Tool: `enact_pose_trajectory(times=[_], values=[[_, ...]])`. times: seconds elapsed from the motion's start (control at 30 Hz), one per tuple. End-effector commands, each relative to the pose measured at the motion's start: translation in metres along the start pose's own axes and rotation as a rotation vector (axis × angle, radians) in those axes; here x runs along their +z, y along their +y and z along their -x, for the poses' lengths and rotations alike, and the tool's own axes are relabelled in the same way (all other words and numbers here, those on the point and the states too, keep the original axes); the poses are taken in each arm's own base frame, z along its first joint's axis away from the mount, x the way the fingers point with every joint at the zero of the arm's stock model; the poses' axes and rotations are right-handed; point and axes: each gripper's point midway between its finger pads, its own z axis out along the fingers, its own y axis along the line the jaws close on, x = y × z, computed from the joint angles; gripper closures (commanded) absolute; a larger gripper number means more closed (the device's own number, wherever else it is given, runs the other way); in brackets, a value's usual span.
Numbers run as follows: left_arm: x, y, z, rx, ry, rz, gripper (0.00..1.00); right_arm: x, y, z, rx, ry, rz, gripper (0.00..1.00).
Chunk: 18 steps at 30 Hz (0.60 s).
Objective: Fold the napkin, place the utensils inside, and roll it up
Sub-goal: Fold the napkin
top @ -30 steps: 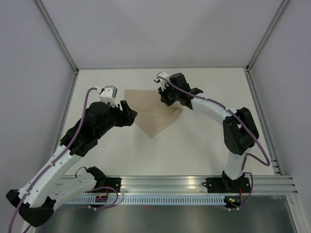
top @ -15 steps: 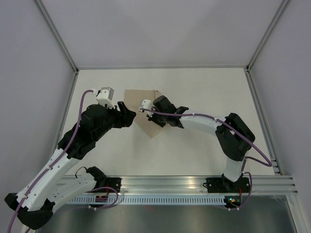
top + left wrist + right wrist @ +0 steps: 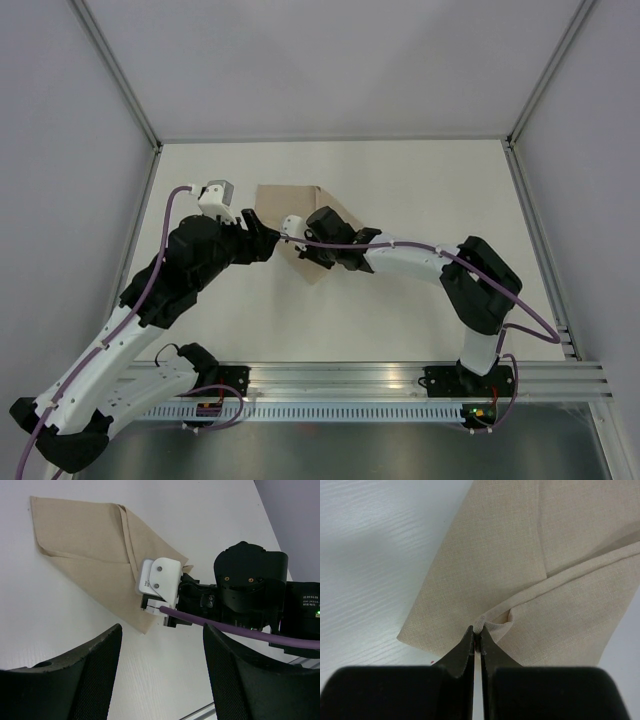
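The beige napkin [image 3: 290, 200] lies folded on the table's far middle; it also shows in the left wrist view [image 3: 85, 540] and fills the right wrist view [image 3: 530, 550]. My right gripper [image 3: 306, 252] is low over the napkin's near tip, shut on a pinched fold of the cloth [image 3: 479, 626]. My left gripper [image 3: 268, 238] hovers just left of the napkin, open and empty, its fingers [image 3: 85, 680] wide apart above bare table. The right gripper's white camera block [image 3: 157, 580] sits over the napkin. The utensils are out of view.
The white table [image 3: 420, 180] is walled by grey panels, with metal posts at the far corners. An aluminium rail [image 3: 400, 375] runs along the near edge by the arm bases. Both grippers are close together, the right one over the napkin.
My right gripper has swept left and nearer, carrying the napkin's right corner over the cloth, which now looks narrower. My left arm has barely moved.
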Motion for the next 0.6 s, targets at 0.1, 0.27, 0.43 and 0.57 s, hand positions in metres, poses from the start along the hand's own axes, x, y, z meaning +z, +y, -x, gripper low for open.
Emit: enact_pose_trajectory(times=[0.1, 0.27, 0.43, 0.57], values=[[0.001, -0.005, 0.009, -0.044, -0.037, -0.01, 0.29, 0.004, 0.009, 0.009, -0.044, -0.016, -0.001, 0.97], [0.003, -0.005, 0.007, -0.04, -0.028, -0.008, 0.29, 0.006, 0.017, 0.002, -0.062, 0.01, 0.012, 0.96], [0.005, -0.006, 0.005, -0.037, -0.017, -0.011, 0.29, 0.011, 0.02, -0.009, -0.075, 0.038, 0.017, 0.89], [0.007, -0.006, 0.005, -0.039, -0.013, -0.007, 0.29, 0.009, 0.019, -0.009, -0.085, 0.037, 0.015, 0.73]])
